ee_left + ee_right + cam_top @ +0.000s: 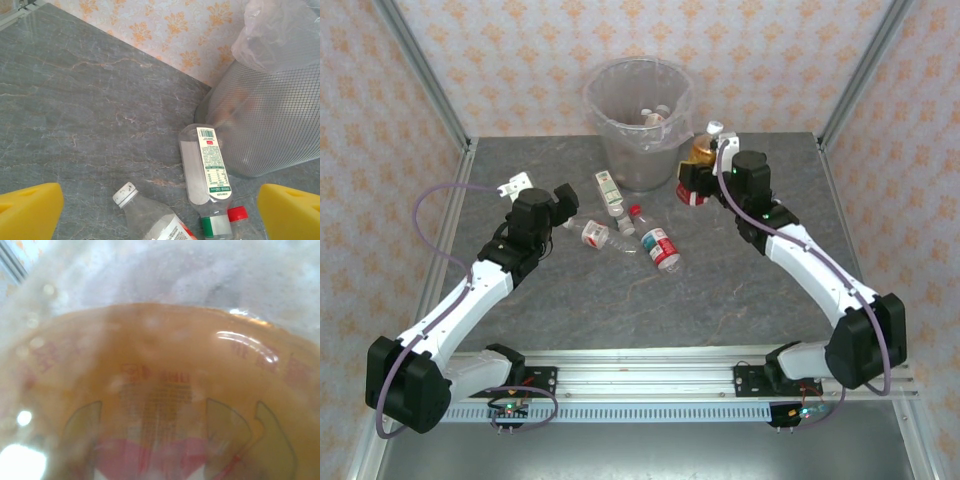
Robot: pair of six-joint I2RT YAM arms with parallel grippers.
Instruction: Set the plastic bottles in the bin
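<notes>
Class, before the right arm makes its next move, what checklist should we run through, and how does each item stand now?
1. Right gripper shut on the amber bottle: ok.
2. Amber bottle over the mouth of the bin: not ok, it is beside the rim.
3. Amber bottle high enough to clear the rim: cannot tell.
4. Left gripper open and apart from the bin: ok.
5. Room in the bin: ok, there are few binned bottles.
6. Table bottles outside the right arm's likely path: ok.
</notes>
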